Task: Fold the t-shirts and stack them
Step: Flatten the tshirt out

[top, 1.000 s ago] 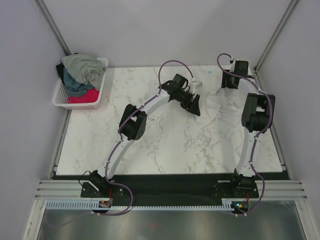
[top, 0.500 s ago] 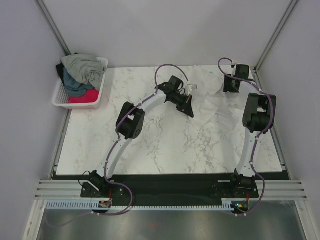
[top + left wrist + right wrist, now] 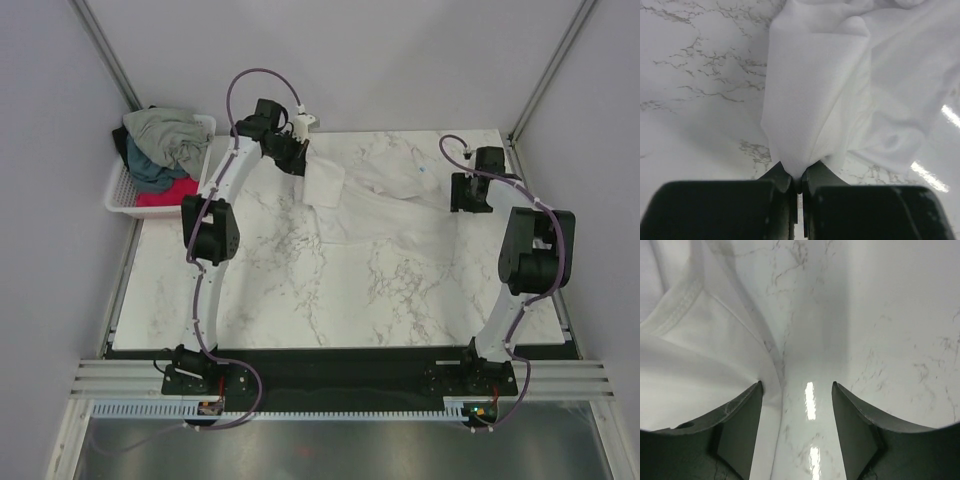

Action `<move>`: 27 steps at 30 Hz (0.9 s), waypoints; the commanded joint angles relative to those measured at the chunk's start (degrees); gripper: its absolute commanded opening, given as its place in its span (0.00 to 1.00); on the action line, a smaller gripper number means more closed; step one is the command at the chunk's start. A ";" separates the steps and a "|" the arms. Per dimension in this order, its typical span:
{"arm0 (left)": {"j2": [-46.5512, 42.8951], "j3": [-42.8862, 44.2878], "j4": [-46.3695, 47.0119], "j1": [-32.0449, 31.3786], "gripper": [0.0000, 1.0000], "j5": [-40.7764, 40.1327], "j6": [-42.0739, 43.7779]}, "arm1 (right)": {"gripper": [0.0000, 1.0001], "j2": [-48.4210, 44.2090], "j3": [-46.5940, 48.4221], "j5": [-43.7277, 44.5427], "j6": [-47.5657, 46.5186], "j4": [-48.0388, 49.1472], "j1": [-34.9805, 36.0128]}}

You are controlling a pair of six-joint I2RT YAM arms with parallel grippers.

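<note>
One white t-shirt (image 3: 382, 198), rumpled, sleeve perhaps pinched by left fingers (image 3: 821, 176)

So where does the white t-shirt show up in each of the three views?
Top external: the white t-shirt lies spread over the far middle and right of the marble tabletop.
Left wrist: the shirt fills the centre and right, a fold pinched in the left gripper at the bottom.
Right wrist: its hemmed edge shows upper left, beside the open right gripper.
Shared landmark: the grey-veined marble tabletop, in all three.
</note>
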 commanded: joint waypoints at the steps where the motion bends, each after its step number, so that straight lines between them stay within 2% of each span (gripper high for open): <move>1: -3.26 1.51 -3.65 -2.84 0.02 -10.38 12.40 | 0.65 -7.47 -2.94 -2.84 1.25 -1.10 1.79; 2: -3.61 1.16 -3.82 -2.92 0.03 -10.75 13.62 | 0.66 -8.26 -3.22 -3.45 0.90 -1.10 2.23; 3: -3.96 0.72 -4.00 -2.92 0.11 -10.93 13.90 | 0.66 -9.23 -3.22 -4.24 -0.41 -0.92 2.58; 4: -4.40 -0.50 -4.09 -2.92 0.47 -11.02 13.99 | 0.66 -9.50 -2.61 -5.90 -1.03 -0.05 3.37; 6: -5.72 -1.39 -4.09 -3.10 0.65 -10.49 13.73 | 0.67 -9.24 -1.12 -8.98 -4.18 0.75 3.90; 7: -6.16 -1.91 -4.09 -3.01 0.79 -10.58 13.46 | 0.67 -8.80 1.24 -10.47 -5.16 1.18 4.34; 8: -6.60 -2.01 -4.00 -3.10 0.84 -10.75 12.42 | 0.67 -7.41 2.57 -13.10 -6.21 1.28 4.52; 13: -9.50 -3.23 -3.30 -3.01 0.88 -11.19 7.32 | 0.61 1.03 14.60 -18.56 -2.47 1.01 4.08; 18: -12.31 -7.09 -2.68 -2.93 0.85 -10.23 0.46 | 0.58 10.96 23.83 -23.05 1.95 1.80 3.73; 23: -16.00 -11.14 -2.68 -2.92 0.84 -9.26 -3.32 | 0.58 15.98 24.56 -27.01 7.65 1.89 3.03; 27: -16.71 -12.64 -2.59 -2.92 0.83 -10.14 -4.03 | 0.57 15.11 20.35 -28.85 8.19 1.89 2.76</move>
